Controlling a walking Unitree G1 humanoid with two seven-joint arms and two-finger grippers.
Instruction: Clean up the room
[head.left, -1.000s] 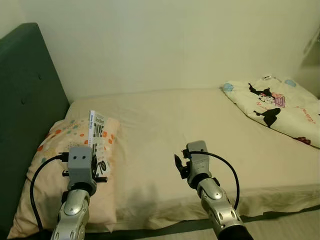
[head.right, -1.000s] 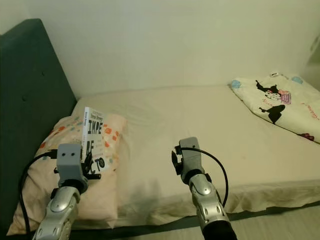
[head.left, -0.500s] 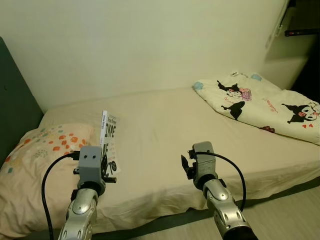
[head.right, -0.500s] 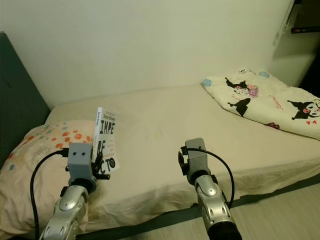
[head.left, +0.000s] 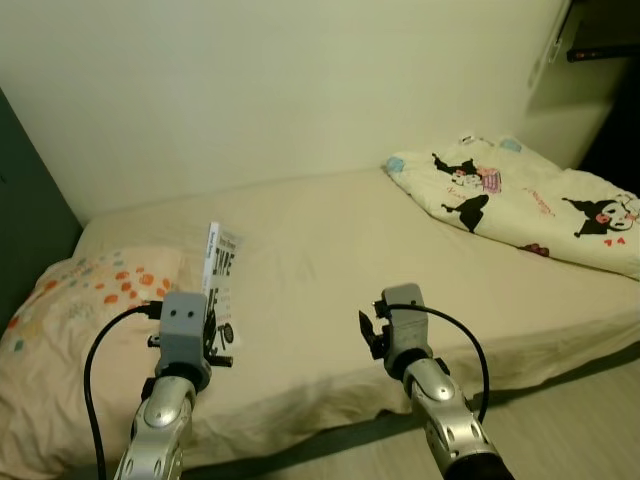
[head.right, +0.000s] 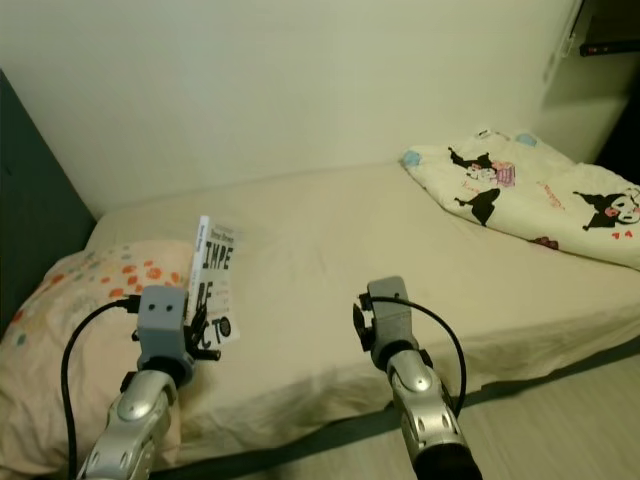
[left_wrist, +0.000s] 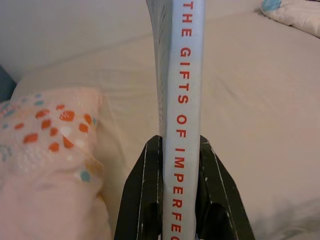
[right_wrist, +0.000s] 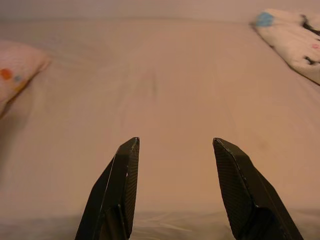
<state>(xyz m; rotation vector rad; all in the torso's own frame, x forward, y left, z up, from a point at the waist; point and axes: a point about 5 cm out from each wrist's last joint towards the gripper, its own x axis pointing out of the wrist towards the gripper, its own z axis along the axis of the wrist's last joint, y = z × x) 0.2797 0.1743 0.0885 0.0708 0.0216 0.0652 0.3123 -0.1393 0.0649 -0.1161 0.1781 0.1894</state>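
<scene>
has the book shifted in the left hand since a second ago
No. The book sits clamped upright in the left hand as before; the pillow slid across the view because the camera turned.

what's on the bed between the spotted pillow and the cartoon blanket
Only bare beige sheet lies between the pillow and the blanket, seen in both eye views.

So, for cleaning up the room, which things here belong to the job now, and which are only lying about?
Part of the job:
- book, held upright by the left gripper, shut on it
- right gripper, open, holding nothing, above the bed's near edge

Just lying about:
- dotted pillow on the bed
- cartoon-print blanket at the bed's far right
</scene>
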